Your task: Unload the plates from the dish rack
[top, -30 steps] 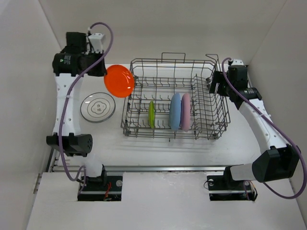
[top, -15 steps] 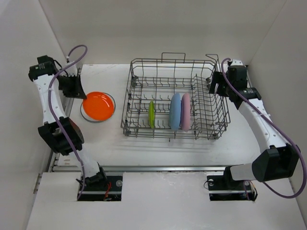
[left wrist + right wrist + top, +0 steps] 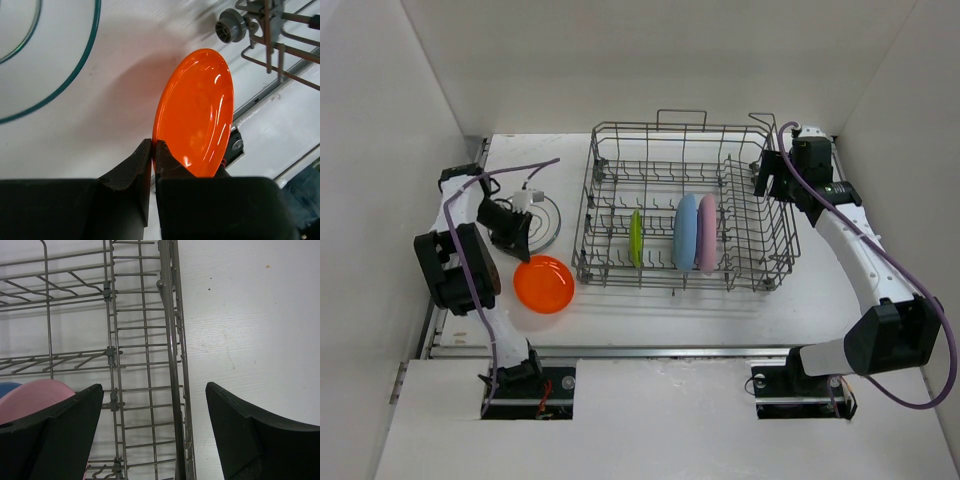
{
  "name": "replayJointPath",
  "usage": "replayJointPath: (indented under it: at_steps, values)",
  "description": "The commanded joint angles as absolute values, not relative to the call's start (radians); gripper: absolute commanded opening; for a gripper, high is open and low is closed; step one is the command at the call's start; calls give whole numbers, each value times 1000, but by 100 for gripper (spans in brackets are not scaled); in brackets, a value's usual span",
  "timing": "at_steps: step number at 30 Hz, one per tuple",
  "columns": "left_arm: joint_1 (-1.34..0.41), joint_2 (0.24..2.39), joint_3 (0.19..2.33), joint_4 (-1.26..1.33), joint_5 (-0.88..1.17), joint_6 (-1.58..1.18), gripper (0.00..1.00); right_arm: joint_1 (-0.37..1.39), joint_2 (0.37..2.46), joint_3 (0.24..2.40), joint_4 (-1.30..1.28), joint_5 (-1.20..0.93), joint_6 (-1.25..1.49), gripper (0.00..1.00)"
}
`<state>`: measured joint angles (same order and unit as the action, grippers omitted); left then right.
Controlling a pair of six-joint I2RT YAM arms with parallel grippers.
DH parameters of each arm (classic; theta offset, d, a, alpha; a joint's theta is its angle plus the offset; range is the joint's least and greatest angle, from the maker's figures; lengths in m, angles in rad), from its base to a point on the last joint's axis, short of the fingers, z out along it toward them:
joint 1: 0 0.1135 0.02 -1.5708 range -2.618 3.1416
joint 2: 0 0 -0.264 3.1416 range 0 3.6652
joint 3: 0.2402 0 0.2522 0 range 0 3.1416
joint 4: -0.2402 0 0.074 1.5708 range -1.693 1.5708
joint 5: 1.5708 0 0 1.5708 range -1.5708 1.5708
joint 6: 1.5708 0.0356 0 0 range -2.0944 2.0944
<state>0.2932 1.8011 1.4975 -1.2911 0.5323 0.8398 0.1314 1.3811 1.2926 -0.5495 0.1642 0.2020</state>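
Note:
My left gripper (image 3: pixel 523 256) is shut on the rim of the small orange plate (image 3: pixel 543 284) and holds it tilted above the table, left of the dish rack (image 3: pixel 760 262). In the left wrist view the fingers (image 3: pixel 131 167) pinch the orange plate (image 3: pixel 200 110) at its edge. A white patterned plate (image 3: pixel 548 218) lies flat behind it, partly hidden by the gripper; its teal ring shows in the left wrist view (image 3: pixel 50 65). The lime-green (image 3: pixel 636 240), light-blue (image 3: pixel 686 232) and pink (image 3: pixel 708 234) plates stand upright in the rack. My right gripper (image 3: pixel 768 176) is open over the rack's right side.
White walls close in on the left, back and right. In the right wrist view the open gripper (image 3: pixel 155 405) straddles the rack's side wire (image 3: pixel 170 340), with the pink plate (image 3: pixel 35 395) at the lower left. A rack corner (image 3: pixel 270 45) is close to the orange plate.
My left arm has swung toward the near side with the orange plate, from over the white plate to near the table's front left. The right arm has not moved.

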Motion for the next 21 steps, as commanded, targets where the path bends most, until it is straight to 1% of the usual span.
replayJointPath:
  at_steps: [1,2,4,7,10,11,12,14,16,19,21]
  values:
    - [239,1822,1450,-1240,508,884,0,126,1379,1293,-517,160,199,89]
    - [201,1841,1450,-1229,476,870,0,126,1379,1293,-517,160,199,89]
    - [178,1852,1465,-1229,466,870,0,126,1379,1293,-517,169,199,89]
    - [152,1861,1465,-1166,394,828,0,126,1379,1293,-517,169,199,89]
    - [143,1884,1477,-1178,385,822,9,126,1370,1293,-517,178,199,89]
    - [143,1884,1477,-1178,385,822,17,126,1370,1293,-517,187,199,89]
    - [143,1884,1477,-1178,385,822,21,126,1370,1293,-517,187,199,89]
    - [143,1894,1477,-1178,385,822,24,126,1370,1293,-517,187,199,89]
    - [143,1894,1477,-1178,385,822,32,126,1370,1293,-517,187,199,89]
    - [133,1894,1477,-1178,374,810,36,126,1370,1305,-517,187,199,89]
    - [133,1894,1511,-1207,364,796,36,126,1370,1330,-517,187,190,89]
